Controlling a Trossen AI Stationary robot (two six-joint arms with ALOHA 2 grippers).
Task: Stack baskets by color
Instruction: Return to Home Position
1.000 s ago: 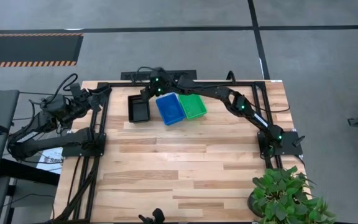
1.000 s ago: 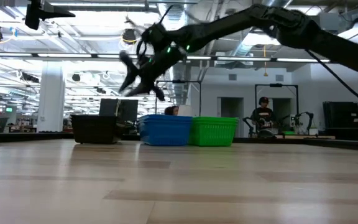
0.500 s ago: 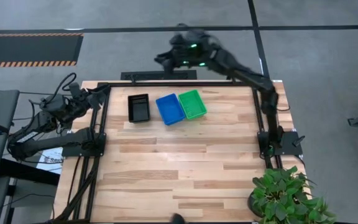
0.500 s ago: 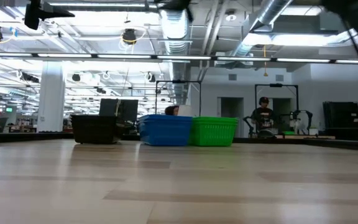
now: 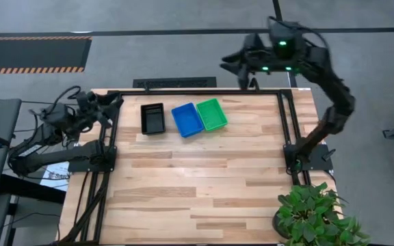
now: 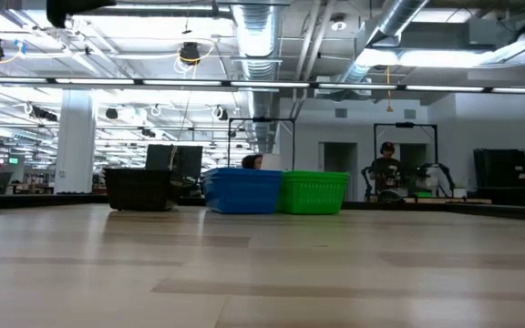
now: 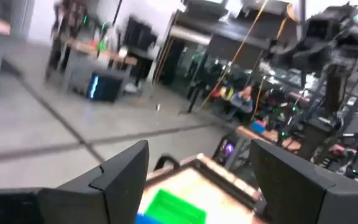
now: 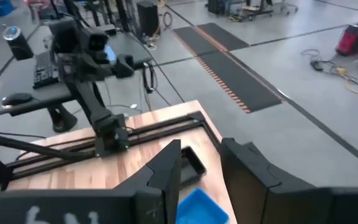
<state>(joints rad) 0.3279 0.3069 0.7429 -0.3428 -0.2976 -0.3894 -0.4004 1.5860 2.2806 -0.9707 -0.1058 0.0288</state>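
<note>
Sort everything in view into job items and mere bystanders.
Job: black baskets, blue baskets, green baskets, side by side at the far edge of the table; right pincer raised beyond that edge; left pincer by the far left corner.
Lying about: potted plant at the near right corner.

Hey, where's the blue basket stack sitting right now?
In the high view the blue stack sits near the table's top edge, between the black stack, apart on its left, and the green stack close against its right.
</note>
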